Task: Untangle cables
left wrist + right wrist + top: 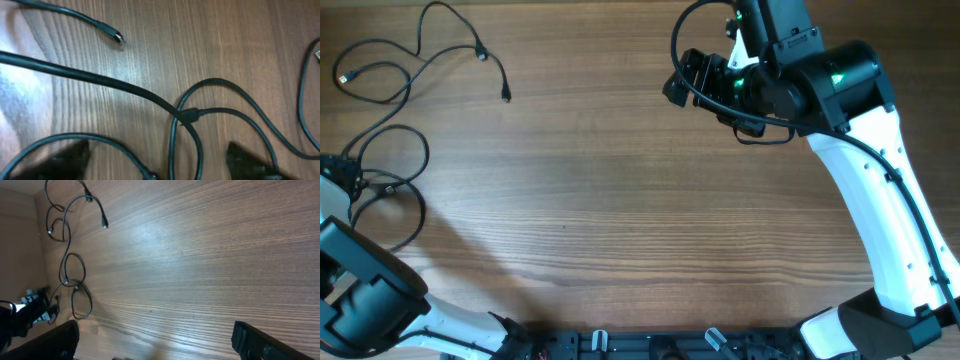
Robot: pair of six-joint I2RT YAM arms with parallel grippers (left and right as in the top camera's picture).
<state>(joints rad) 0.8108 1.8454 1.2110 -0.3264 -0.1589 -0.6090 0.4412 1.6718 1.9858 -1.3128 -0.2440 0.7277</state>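
Blurred dark fingertips (65, 160) of left gripper (157, 167) at bottom of left wrist view, spread wide apart, gripping nothing. Between and just ahead of them cables (215, 81): thin black loops crossing at small joint (189, 115), lying flat on wooden table (150, 40). Small plug end (118, 37) further up, lying free. From overhead, all cables at far left of table, loosely looped toward top corner. Right gripper (160, 345) well apart at other side, also wide open, hovering over wood, holding nothing.
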